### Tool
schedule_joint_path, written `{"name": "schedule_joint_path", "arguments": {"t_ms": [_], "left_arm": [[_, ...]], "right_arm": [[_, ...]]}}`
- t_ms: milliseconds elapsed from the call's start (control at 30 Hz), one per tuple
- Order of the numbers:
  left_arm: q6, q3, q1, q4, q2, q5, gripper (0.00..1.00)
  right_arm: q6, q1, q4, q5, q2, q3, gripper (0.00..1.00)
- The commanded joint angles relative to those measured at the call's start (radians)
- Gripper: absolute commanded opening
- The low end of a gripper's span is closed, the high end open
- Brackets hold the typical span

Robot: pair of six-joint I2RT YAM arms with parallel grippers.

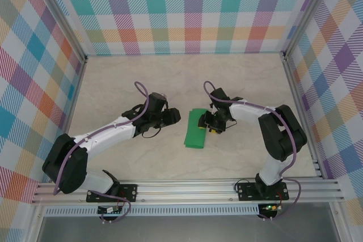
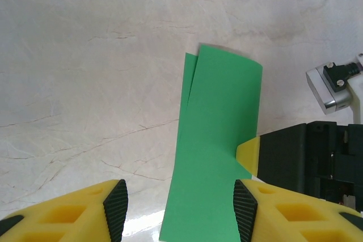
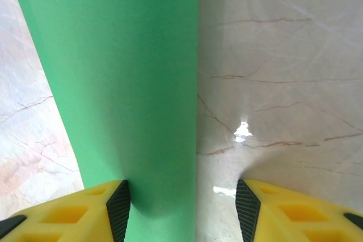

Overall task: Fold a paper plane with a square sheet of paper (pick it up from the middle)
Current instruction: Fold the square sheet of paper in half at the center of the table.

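– Sheet of paper (image 1: 195,131): where does it lie, and how much room is around it?

– Start with the table (image 1: 249,77). It is a pale marbled top, bare toward 12 o'clock and out to both sides. Checked walls (image 1: 187,4) close it in at 9, 12 and 3 o'clock. A metal rail (image 1: 187,188) runs along 6 o'clock, where both arms are bolted. The green sheet lies flat at the centre, well apart from every wall.

– And the grippers?

– At the paper's 9 o'clock the left gripper (image 1: 172,118) sits close to one long edge, fingers spread, pinching nothing. At 3 o'clock the right gripper (image 1: 208,124) sits over the other long edge, also spread and pinching nothing. One yellow fingertip (image 2: 248,152) is over the paper.

– How does the paper look?

– It is plain green, folded into a long narrow strip. At one short end the layers do not quite match, and a sliver of the lower layer shows beside the upper. The right wrist view shows it smooth, with a straight edge running between the fingers.
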Motion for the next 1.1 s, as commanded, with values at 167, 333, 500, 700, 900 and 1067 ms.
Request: {"name": "schedule_joint_path", "arguments": {"t_ms": [167,333,500,700,900,1067], "left_arm": [[0.010,-0.001,-0.005,-0.009,0.006,0.005,0.55],[0.011,0.001,-0.005,-0.011,0.010,0.010,0.55],[0.010,0.006,-0.005,-0.014,0.011,0.010,0.55],[0.013,0.013,-0.006,-0.018,0.018,0.014,0.55],[0.011,0.013,-0.006,-0.012,0.024,0.018,0.54],[0.010,0.013,-0.006,-0.011,0.027,0.019,0.54]], "right_arm": [[-0.083,0.016,-0.092,0.006,0.023,0.044,0.57],[-0.063,0.017,-0.126,0.050,0.045,0.063,0.57],[-0.004,0.017,-0.083,0.050,0.041,0.050,0.57],[0.028,0.017,-0.050,0.051,0.031,0.032,0.58],[-0.012,0.017,-0.089,0.042,0.070,0.064,0.59],[0.023,0.017,-0.111,0.089,0.078,0.068,0.60]]}}
